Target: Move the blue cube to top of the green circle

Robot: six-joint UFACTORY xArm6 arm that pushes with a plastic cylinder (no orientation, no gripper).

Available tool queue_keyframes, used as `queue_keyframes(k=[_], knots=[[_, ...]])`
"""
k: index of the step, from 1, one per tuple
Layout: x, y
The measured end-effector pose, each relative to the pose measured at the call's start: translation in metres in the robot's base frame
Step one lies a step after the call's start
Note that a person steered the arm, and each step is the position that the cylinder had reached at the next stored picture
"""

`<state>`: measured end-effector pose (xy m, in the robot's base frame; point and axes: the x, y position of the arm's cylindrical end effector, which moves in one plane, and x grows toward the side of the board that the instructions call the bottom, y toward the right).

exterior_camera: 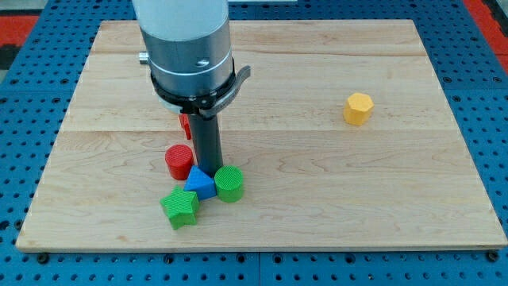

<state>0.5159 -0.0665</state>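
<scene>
At the board's (262, 230) lower left, a green star block (181, 208) sits at seven o'clock of the blue triangle (200, 184), a red cylinder (178, 161) at ten; my tip (209, 171), a bare rod with nothing to grip, touches the triangle's top edge at twelve; the green circle (229, 184) touches the triangle at three. The tip is still; next I judge the tip must go to the blue cube and nudge it to the top of the circle
</scene>
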Motion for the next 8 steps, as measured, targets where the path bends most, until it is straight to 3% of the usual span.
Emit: queue_keyframes(k=[1, 3, 4, 5, 6, 8], knots=[[-0.057, 0.027], [-0.282, 0.017], [-0.296, -0.090], [-0.267, -0.143], [-0.242, -0.104], [-0.264, -0.099]])
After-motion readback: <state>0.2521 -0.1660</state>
